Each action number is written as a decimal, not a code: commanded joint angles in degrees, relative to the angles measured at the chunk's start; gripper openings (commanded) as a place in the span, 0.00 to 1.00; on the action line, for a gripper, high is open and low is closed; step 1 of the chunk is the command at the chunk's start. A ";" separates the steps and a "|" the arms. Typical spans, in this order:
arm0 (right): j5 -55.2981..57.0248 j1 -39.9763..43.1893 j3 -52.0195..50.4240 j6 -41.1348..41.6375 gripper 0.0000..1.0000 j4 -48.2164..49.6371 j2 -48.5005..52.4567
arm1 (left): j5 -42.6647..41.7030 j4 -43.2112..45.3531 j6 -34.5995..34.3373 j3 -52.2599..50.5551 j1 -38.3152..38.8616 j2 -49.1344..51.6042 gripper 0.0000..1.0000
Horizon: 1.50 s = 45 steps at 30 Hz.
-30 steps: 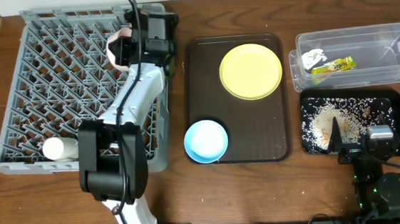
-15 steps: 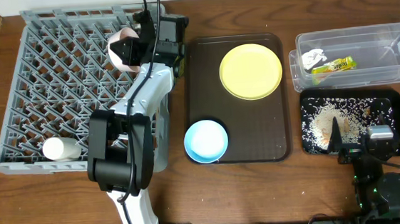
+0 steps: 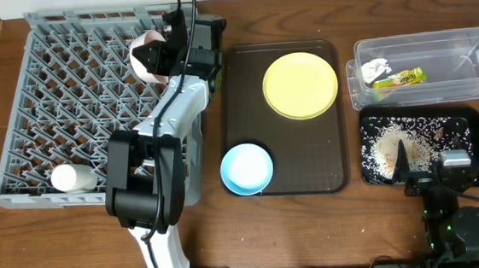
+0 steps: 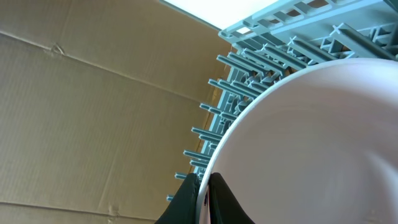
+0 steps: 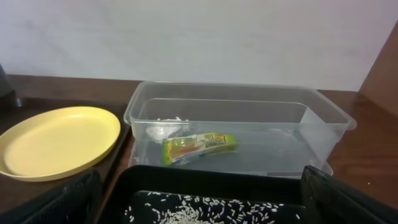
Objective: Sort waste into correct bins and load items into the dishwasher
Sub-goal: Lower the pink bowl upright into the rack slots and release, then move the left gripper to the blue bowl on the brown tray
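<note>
Overhead: left jaws pinch pale pink bowl (image 3: 145, 58) rim at rack (image 3: 58, 97) edge; right jaws apart.

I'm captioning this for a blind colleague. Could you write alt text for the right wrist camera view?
A clear plastic tub holds a green-and-orange snack wrapper and a crumpled white tissue. To its left lies a round pale yellow plate, and in the foreground is a black tray scattered with white rice.
</note>
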State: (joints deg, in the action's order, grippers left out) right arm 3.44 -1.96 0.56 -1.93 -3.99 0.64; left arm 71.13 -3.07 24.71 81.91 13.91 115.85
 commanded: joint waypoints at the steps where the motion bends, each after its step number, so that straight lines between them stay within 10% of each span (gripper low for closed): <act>1: -0.07 0.81 -0.24 0.59 0.99 0.02 -0.22 | 0.11 0.22 2.91 -0.37 0.15 1.38 0.08; 39: -0.07 0.81 -0.24 0.59 0.99 0.02 -0.22 | 4.55 0.57 6.12 -0.37 1.64 2.25 0.08; 45: -0.07 0.81 -0.24 0.59 0.99 0.02 -0.22 | 2.38 0.28 6.10 -0.37 4.26 2.25 0.23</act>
State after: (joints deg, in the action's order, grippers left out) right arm 3.44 -1.96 0.56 -1.93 -3.99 0.64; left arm 74.48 -2.66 30.68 81.91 16.73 116.97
